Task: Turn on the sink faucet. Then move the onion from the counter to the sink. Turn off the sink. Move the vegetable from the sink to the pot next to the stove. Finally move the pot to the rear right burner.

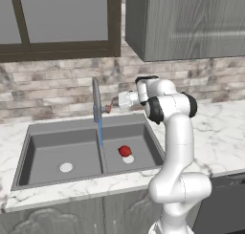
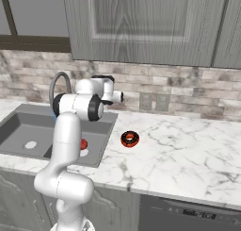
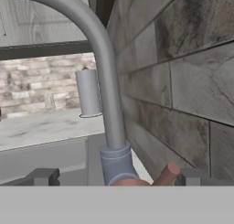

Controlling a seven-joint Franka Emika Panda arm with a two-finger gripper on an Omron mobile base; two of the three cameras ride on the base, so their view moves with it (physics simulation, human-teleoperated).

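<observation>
The grey faucet [image 1: 96, 98] stands behind the sink [image 1: 62, 129], and a blue stream of water [image 1: 100, 132] falls from its spout. A red onion [image 1: 125, 151] lies in the right basin by the drain; it is also visible in the right base view [image 2: 84, 144]. My gripper [image 1: 113, 104] is at the faucet's foot, by the reddish handle [image 1: 109, 107]. In the hand view my gripper [image 3: 116, 178] is open, with its fingertips [image 3: 44, 177] spread wide either side of the faucet base [image 3: 116, 163]. The handle [image 3: 161, 176] is just inside the right fingertip.
The brick wall [image 3: 183, 81] is close on the right of the hand. A red and black ring-shaped thing [image 2: 129, 138] lies on the marble counter [image 2: 188, 150] right of the sink. A grey cylinder [image 3: 88, 93] stands further along the counter.
</observation>
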